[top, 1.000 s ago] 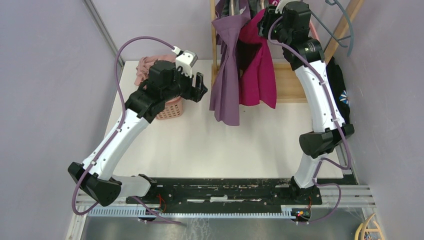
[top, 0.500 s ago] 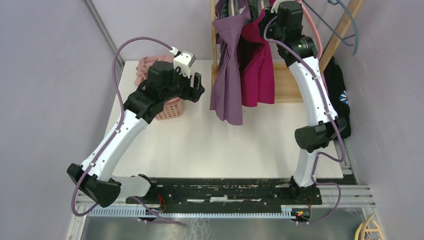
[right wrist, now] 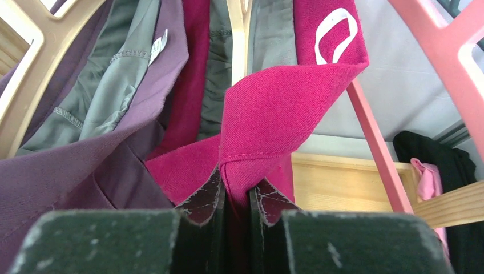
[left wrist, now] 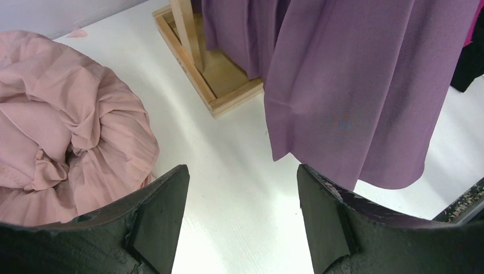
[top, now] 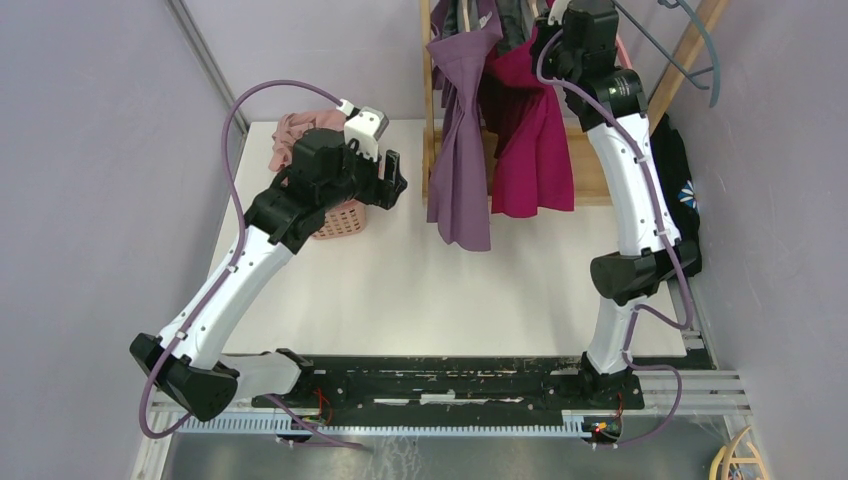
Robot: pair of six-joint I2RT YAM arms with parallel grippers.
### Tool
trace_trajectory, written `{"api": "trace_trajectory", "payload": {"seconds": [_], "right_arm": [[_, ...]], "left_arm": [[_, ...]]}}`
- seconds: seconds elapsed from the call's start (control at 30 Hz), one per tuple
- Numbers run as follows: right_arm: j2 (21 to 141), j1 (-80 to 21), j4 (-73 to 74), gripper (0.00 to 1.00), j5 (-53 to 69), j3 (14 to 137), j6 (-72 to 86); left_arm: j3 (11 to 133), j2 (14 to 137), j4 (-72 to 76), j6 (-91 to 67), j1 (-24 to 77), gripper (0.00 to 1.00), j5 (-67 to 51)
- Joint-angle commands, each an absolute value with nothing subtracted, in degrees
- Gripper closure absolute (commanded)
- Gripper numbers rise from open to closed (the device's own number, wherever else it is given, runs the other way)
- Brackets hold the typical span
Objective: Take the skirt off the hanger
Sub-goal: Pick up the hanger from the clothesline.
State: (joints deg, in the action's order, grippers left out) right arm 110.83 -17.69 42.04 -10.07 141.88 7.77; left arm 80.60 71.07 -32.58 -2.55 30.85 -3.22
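A magenta skirt (top: 535, 150) hangs at the wooden rack, on a light wooden hanger (right wrist: 371, 131). My right gripper (right wrist: 235, 197) is shut on a fold of the magenta skirt (right wrist: 274, 120) near its waistband, high at the rack (top: 565, 40). A purple skirt (top: 462, 170) hangs just left of it and also shows in the left wrist view (left wrist: 354, 85). My left gripper (left wrist: 240, 217) is open and empty above the table, left of the purple skirt's hem, near the basket (top: 340, 215).
A pink basket holds a bunched pale pink garment (left wrist: 63, 137). The wooden rack base (left wrist: 211, 74) stands at the back of the table. A grey-blue hanger (top: 690, 50) hangs at top right. Dark clothes (top: 680, 170) lie at the right edge.
My right gripper has closed on the magenta skirt, whose hem swung right. The left arm has barely moved.
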Motion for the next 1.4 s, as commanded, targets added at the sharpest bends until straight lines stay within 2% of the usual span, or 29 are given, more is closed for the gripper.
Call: {"api": "trace_trajectory", "payload": {"seconds": [0.0, 0.53, 1.13, 1.37], "right_arm": [[105.0, -17.7, 32.3, 0.99, -10.2, 146.6, 5.0], [102.5, -17.7, 25.6, 0.99, -9.9, 146.5, 4.0], [82.2, -17.8, 28.4, 0.99, -11.7, 111.6, 1.9], [71.5, -18.0, 36.1, 0.99, -9.8, 101.7, 1.0]], "left_arm": [[80.6, 69.1, -29.3, -2.7, 30.7, 0.24, -3.8], [80.1, 69.0, -28.5, -3.0, 30.7, 0.24, -3.8], [80.5, 70.2, -28.5, -3.1, 30.7, 0.24, -7.2], [82.3, 70.8, -28.0, -2.8, 30.6, 0.25, -10.1]]}}
